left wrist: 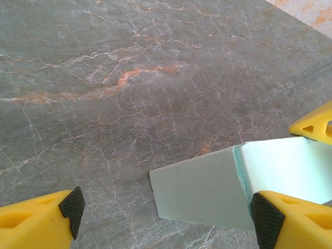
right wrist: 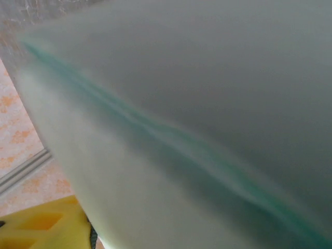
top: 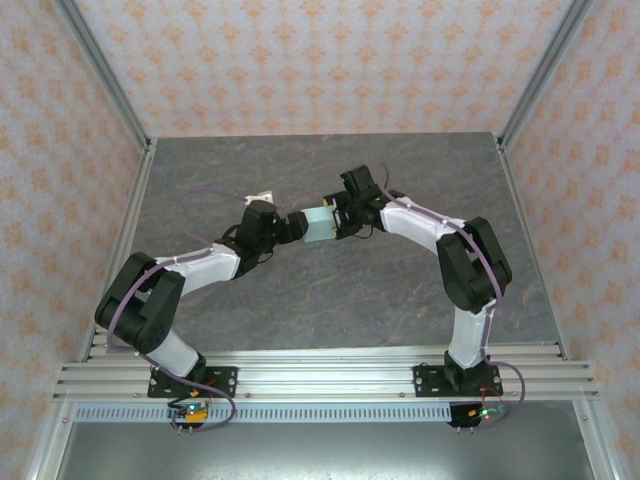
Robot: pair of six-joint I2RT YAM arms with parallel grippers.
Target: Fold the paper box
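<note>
Grey marbled tabletop (top: 400,290), centre: the paper box (top: 321,222) sits between both hands. From the left wrist, the left hand (left wrist: 168,210) gapes open at its edge. The right hand (top: 343,214), its own camera blurred with card, seems clamped on it.

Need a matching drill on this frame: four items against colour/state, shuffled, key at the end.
Items
1. paper box
2. left gripper
3. table
4. back wall

Colour or state
A. grey stone pattern with orange veins
B. yellow with black pads, wide open
C. pale with an orange floral print
D. pale mint card

Pairs: 1-D, 2-B, 3-A, 4-C
</note>
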